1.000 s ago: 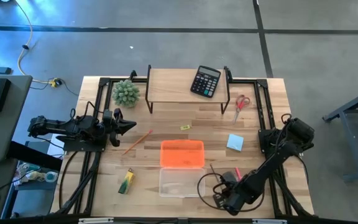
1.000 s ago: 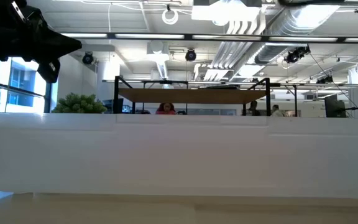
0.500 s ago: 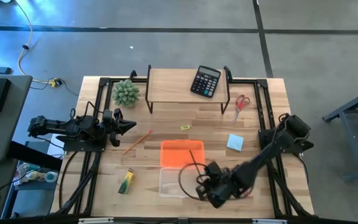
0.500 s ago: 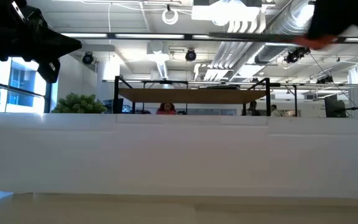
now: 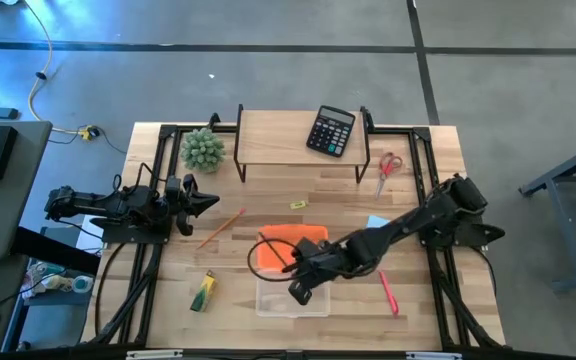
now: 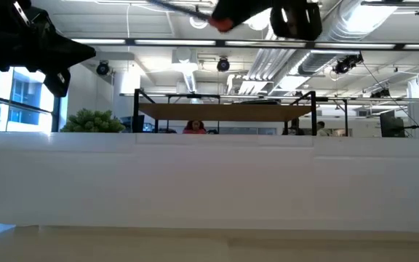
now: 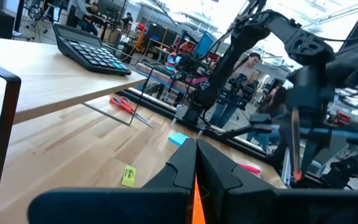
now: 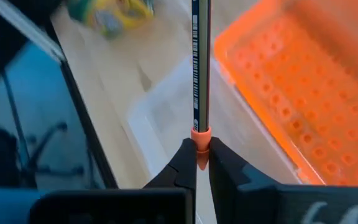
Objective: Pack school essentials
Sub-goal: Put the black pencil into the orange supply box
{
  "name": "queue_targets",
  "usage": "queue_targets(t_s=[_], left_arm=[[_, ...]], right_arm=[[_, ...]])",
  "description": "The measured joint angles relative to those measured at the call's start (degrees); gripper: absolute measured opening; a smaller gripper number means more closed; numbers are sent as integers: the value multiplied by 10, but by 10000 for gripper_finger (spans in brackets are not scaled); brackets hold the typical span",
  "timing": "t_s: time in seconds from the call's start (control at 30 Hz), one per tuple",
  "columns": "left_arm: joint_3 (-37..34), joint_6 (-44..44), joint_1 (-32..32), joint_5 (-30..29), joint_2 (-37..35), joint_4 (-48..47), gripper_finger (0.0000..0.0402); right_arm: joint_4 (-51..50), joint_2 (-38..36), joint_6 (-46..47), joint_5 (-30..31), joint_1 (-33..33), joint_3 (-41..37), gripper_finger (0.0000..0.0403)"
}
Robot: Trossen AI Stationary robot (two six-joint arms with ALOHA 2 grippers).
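My right gripper [image 5: 294,270] hangs above the clear box [image 5: 293,298] and the orange tray [image 5: 308,240], shut on a dark pencil [image 5: 273,250] with an orange end. On the table lie a pink pen [image 5: 388,292], a light-blue note pad [image 5: 374,221] partly under my right arm, red-handled scissors [image 5: 388,165], a wooden pencil [image 5: 220,228], a green-yellow packet [image 5: 203,291] and a tiny yellow piece [image 5: 297,205]. My left gripper [image 5: 210,202] waits shut at the table's left side. My right gripper pinches the pencil's orange end [image 8: 199,142] between its two fingertips [image 8: 185,163]. The pencil sticks out at an angle to the fingers, across their line. It is lifted clear, slanting over the orange tray and the clear box, with its free end [image 5: 261,238] toward the table's far left.
A black calculator [image 5: 330,130] sits on the wooden shelf [image 5: 278,135] at the back. A spiky green ball plant [image 5: 202,148] stands at the far left. Black frames run along both table sides. Bare wood lies between the tray and the shelf.
My right gripper has risen and swung from the near right corner toward the table's left, rolling its wrist, and now hangs over the boxes. The dark pencil has travelled with it, lifted clear of the table. The pink pen lies uncovered where the gripper was.
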Motion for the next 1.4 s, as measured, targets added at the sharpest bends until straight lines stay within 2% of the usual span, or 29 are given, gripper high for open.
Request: queue_targets(t_s=[0.37, 0.47, 1.17, 1.4], left_arm=[[0, -1, 0, -2, 0, 0, 1], [0, -1, 0, -1, 0, 0, 1], [0, -14, 0, 1, 0, 0, 1], [0, -14, 0, -1, 0, 0, 13]], right_arm=[[-17, 66, -112, -127, 17, 0, 7], [-26, 83, -126, -138, 18, 0, 7], [-84, 90, -67, -211, 16, -1, 8], [-83, 90, -47, -220, 16, -1, 31]])
